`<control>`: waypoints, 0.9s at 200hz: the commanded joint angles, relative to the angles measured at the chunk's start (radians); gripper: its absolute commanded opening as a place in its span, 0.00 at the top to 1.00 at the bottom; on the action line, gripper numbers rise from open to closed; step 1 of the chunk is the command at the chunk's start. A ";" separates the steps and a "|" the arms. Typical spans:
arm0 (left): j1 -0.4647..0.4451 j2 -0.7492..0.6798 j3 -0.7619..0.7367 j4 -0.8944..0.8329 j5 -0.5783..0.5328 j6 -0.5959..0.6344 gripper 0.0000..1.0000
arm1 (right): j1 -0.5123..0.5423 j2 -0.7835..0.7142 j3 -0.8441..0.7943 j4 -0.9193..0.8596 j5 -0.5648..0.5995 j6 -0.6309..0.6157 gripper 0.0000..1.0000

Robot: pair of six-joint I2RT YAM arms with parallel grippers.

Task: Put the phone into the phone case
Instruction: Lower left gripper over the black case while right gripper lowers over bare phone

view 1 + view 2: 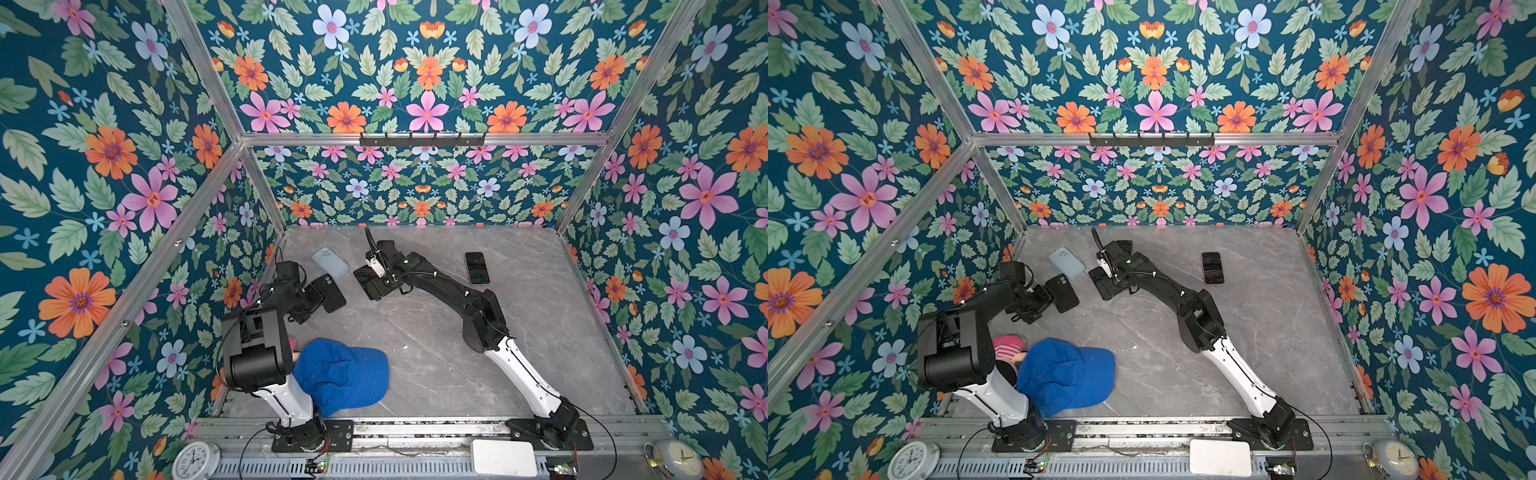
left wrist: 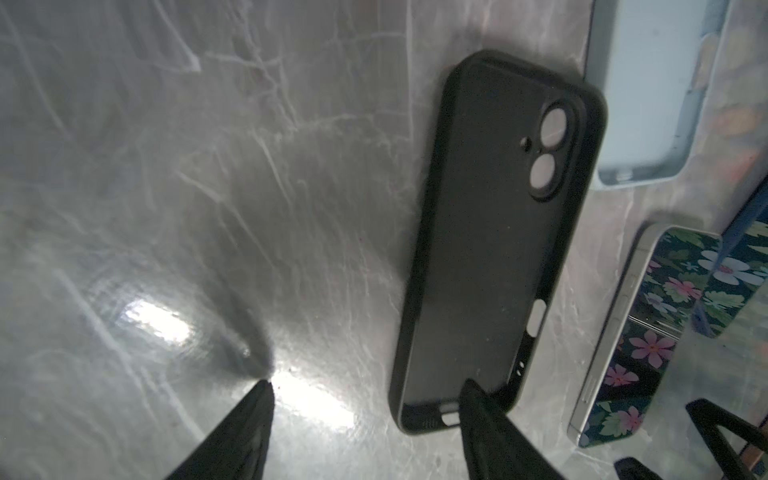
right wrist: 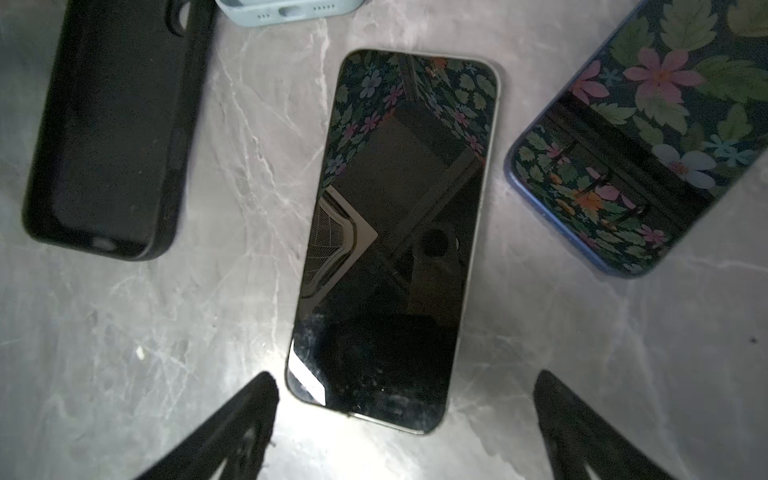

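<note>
This is looking like a robot lab test cell. An aluminium frame (image 1: 291, 139) is boxing in a marble-look table (image 1: 436, 365), and floral wallpaper (image 1: 104, 166) is covering every wall. Two arms (image 1: 519, 365) are standing bolted to a metal rail (image 1: 415, 428) along the front edge, with cables trailing down to a slotted duct (image 1: 374, 467), where a small board (image 1: 316, 464) is showing a lit LED. Two clocks (image 1: 195, 460) are sitting at the duct's ends. A blue cap (image 1: 340, 374) is lying on the table.
</note>
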 commanded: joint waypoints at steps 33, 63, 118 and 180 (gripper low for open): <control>0.003 -0.008 0.010 -0.003 0.008 0.009 0.27 | 0.023 0.065 0.075 -0.001 -0.001 -0.039 0.01; 0.002 -0.009 0.015 -0.011 0.015 0.012 0.27 | 0.025 0.089 0.086 -0.002 0.042 -0.028 0.01; 0.002 0.001 0.028 -0.011 0.017 0.017 0.30 | 0.025 0.098 0.073 -0.035 0.048 0.013 0.13; 0.003 0.087 0.103 -0.059 0.018 0.035 0.32 | 0.025 0.078 0.047 -0.095 0.025 0.065 0.26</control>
